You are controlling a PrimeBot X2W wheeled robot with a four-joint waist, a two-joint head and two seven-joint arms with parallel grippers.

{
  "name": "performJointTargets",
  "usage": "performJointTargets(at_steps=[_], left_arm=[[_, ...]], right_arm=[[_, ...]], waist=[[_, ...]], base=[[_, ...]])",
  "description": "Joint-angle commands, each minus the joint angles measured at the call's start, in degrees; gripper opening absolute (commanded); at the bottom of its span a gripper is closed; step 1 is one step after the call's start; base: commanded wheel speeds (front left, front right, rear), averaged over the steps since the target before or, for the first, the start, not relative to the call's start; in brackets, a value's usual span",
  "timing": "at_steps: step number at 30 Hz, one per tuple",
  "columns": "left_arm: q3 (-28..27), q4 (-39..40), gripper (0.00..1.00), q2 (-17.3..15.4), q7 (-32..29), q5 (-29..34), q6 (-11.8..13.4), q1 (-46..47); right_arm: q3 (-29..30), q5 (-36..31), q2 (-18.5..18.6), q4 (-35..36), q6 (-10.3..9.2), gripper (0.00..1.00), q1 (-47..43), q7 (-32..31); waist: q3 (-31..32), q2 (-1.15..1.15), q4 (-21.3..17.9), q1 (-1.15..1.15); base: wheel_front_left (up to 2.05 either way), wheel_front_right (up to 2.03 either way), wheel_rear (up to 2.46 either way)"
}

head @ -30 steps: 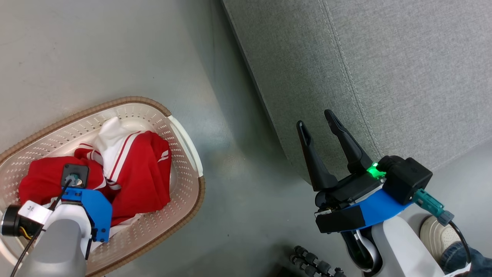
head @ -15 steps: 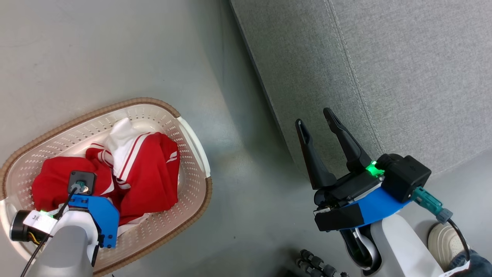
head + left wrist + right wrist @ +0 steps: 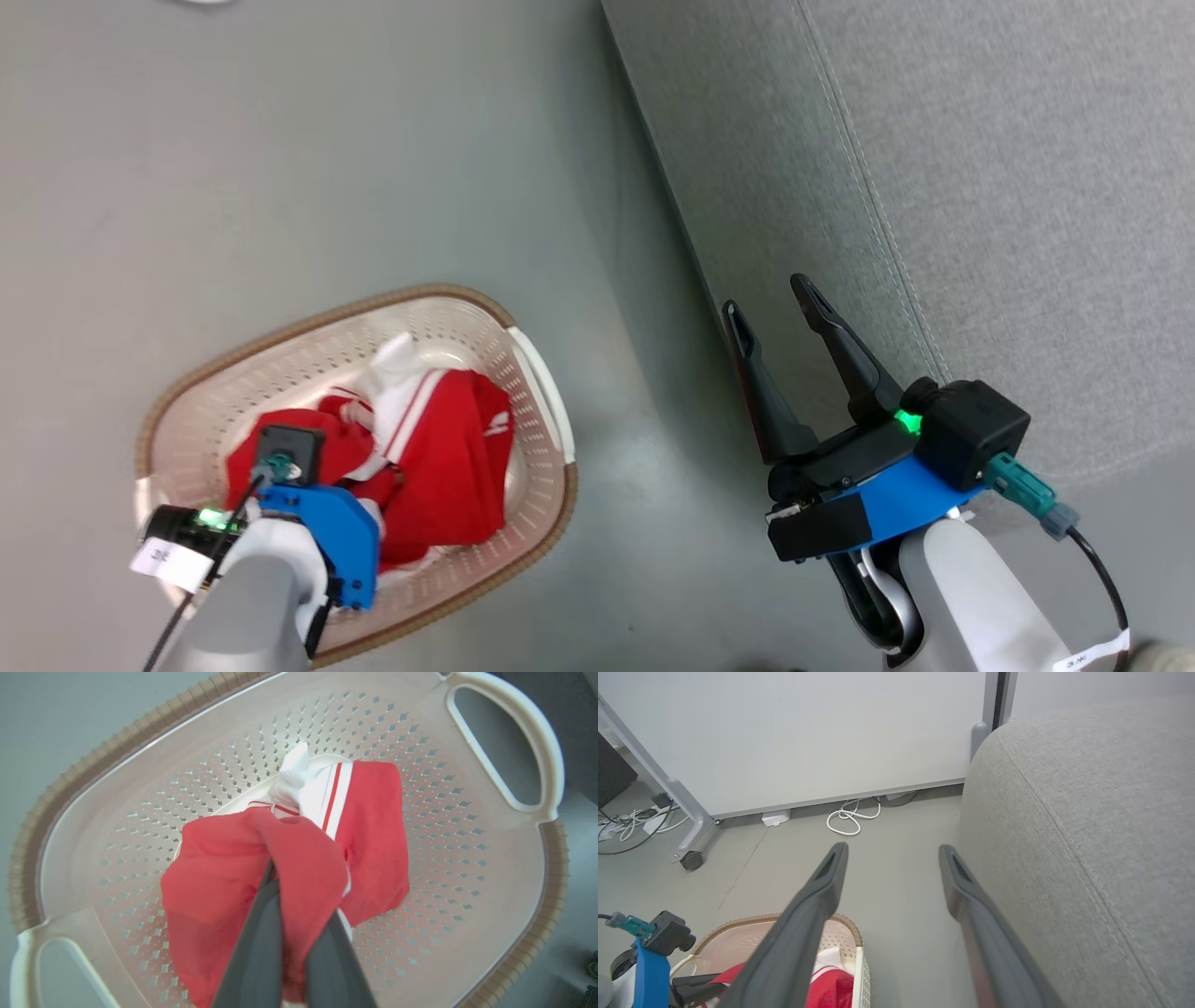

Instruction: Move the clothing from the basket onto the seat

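Note:
The clothing [image 3: 448, 467], red with white panels and stripes, lies bunched in the oval cream basket [image 3: 280, 331] on the floor at the lower left of the head view. In the left wrist view my left gripper [image 3: 280, 877] is shut on a fold of the red clothing [image 3: 373, 826], its tips buried in fabric that rises in a peak above the basket [image 3: 467, 868] floor. My right gripper [image 3: 767, 294] is open and holds nothing in front of the grey seat [image 3: 980, 187]. In the right wrist view the right gripper [image 3: 893, 848] points along the seat [image 3: 1087, 812] edge, with the basket [image 3: 840, 921] below left.
Grey floor lies between basket and seat. In the right wrist view a white wall panel stands ahead, with a coiled white cable [image 3: 850, 819] at its foot and a grey frame leg on a castor [image 3: 691, 858] to the left.
The head camera has shifted, so the basket appears smaller and further right. My left gripper has shut on the red fabric, which now bunches upward. The right gripper stays open.

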State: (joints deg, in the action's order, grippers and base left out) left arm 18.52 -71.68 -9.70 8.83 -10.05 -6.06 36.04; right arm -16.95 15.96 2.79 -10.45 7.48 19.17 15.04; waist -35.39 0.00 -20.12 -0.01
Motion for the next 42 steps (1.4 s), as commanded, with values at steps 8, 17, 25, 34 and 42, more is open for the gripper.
performJointTargets(at_steps=[8,17,25,34,42], left_arm=[[4.79,1.09,0.0,4.81,3.31,-1.69,-1.55,-1.44],[15.72,8.79,0.0,6.82,3.72,-8.91,-1.41,-4.06],[24.09,18.4,0.0,6.78,1.95,-16.83,-1.42,-2.22],[28.96,25.94,0.0,6.78,0.57,-21.79,-1.42,2.28],[31.32,28.9,0.0,6.73,-0.62,-23.47,-1.42,9.14]], right_arm=[[0.22,-2.72,0.21,-3.13,0.03,1.0,-2.42,0.2],[1.01,-5.11,0.21,-6.74,0.03,1.0,-7.41,0.2],[0.95,-5.46,0.2,-7.47,0.03,1.0,-11.01,-0.81],[0.37,-5.75,0.2,-5.87,0.03,1.0,-13.68,-2.92],[0.52,-6.1,0.2,-4.75,0.03,1.0,-14.38,-4.03]], waist=[[13.84,0.0,9.37,0.01],[24.87,0.0,14.08,0.01],[31.32,0.0,15.76,0.01],[35.29,0.0,15.91,0.01],[35.93,0.0,15.36,0.01]], base=[[0.0,0.0,0.0],[0.0,0.0,0.0],[0.0,0.0,0.0],[0.0,0.0,0.0],[0.0,0.0,0.0]])
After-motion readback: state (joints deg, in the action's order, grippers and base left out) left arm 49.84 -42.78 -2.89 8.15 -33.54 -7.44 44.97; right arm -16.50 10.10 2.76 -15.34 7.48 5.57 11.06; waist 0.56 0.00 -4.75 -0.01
